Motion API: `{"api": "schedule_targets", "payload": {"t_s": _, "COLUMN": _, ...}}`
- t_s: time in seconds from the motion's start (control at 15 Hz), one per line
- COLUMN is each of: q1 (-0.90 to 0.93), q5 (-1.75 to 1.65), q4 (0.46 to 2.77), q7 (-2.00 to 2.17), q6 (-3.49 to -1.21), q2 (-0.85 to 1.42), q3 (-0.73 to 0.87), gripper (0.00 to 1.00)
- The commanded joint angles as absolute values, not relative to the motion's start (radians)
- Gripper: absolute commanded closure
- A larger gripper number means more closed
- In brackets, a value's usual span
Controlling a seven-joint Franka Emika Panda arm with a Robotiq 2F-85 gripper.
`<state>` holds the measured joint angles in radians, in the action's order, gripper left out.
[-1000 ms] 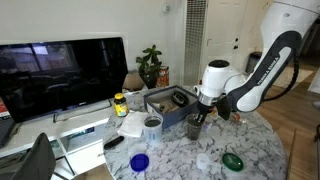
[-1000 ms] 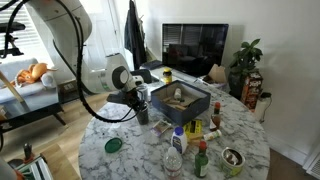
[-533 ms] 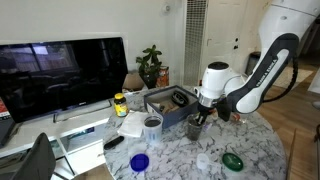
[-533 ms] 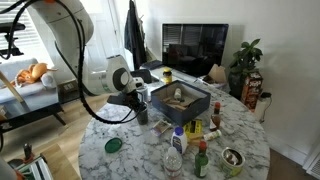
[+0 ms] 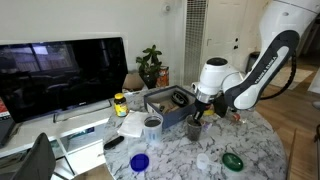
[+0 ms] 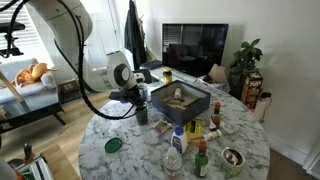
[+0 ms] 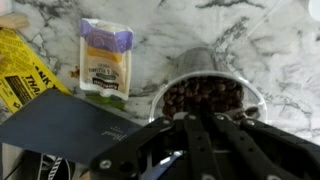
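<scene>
Your hand (image 7: 200, 120) comes in from the bottom edge of the wrist view, and its fingers (image 7: 190, 128) look drawn together there, with nothing visible between them. It hangs directly over a clear cup (image 7: 200, 60) full of small dark brown pieces. The cup sits right of centre in that frame, standing on the marbled worktop (image 7: 265, 30).

In an exterior view the hand (image 5: 197, 118) is just right of centre, with the cup (image 5: 195, 128) under it. The cup stands just beside the near right corner of a dark open box (image 5: 168, 104). In an exterior view from the opposite side, the hand (image 6: 140, 100) and cup (image 6: 142, 114) lie left of centre, against the box's left end (image 6: 180, 101).

Around the cup in the wrist view:
- a small packet with a purple and yellow label (image 7: 105, 60) lies upper left
- a yellow packet (image 7: 25, 72) lies at the left edge
- the box's dark blue corner (image 7: 60, 125) fills the lower left

Whether the fingertips touch the cup's contents you cannot tell — they overlap the rim in the wrist view. A green lid (image 5: 233, 160) lies well apart, near the lower right of the worktop.
</scene>
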<state>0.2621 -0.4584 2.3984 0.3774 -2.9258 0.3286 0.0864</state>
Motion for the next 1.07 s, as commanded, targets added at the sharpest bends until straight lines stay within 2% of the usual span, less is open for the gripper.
{"api": "schedule_targets", "payload": {"t_s": 0.0, "q1": 0.312, "q5": -0.498, "q4": 2.395, "q7": 0.429, "q6": -2.874, "q2": 0.264, "q3": 0.121, "gripper": 0.98}}
{"api": "schedule_targets", "payload": {"t_s": 0.47, "q1": 0.284, "q5": -0.417, "q4": 2.408, "q7": 0.386, "q6": -2.600, "q2": 0.145, "q3": 0.026, "gripper": 0.98}}
{"api": "schedule_targets", "payload": {"t_s": 1.0, "q1": 0.254, "q5": -0.011, "q4": 2.470, "q7": 0.136, "q6": -2.600, "q2": 0.148, "q3": -0.190, "gripper": 0.98}}
